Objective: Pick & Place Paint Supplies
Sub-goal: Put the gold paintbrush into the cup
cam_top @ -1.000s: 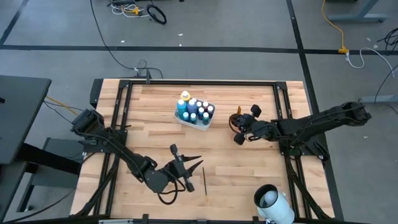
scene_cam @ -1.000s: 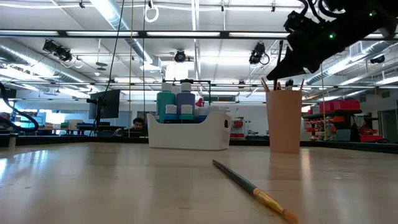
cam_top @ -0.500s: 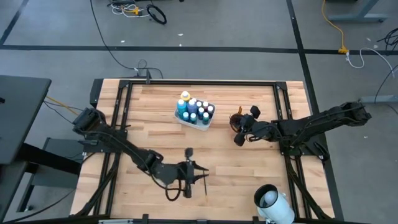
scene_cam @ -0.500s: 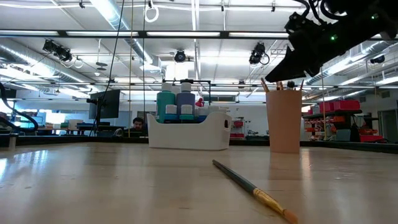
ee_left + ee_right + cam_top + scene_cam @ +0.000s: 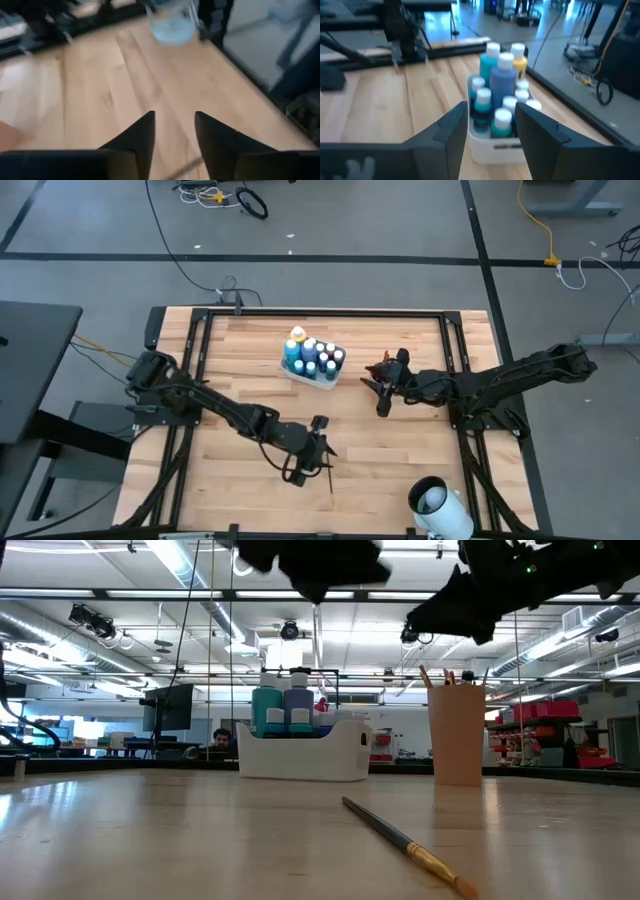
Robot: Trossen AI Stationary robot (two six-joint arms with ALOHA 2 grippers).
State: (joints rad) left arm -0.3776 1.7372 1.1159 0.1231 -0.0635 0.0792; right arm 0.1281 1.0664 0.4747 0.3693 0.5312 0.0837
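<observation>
A pale wooden plank table (image 5: 240, 360) in a dark metal frame filled the centre of the high view, grey floor and loose cables around it. The left gripper (image 5: 318, 448) hung at lower centre with fingers apart and empty, well above a thin dark-handled paintbrush (image 5: 405, 841) lying on the boards. At upper centre a white rectangular tray (image 5: 300, 373) held small blue, teal and yellow paint bottles (image 5: 312, 356). Right of it, the right gripper (image 5: 378, 383) stood open over an orange-brown cup (image 5: 457, 734).
</observation>
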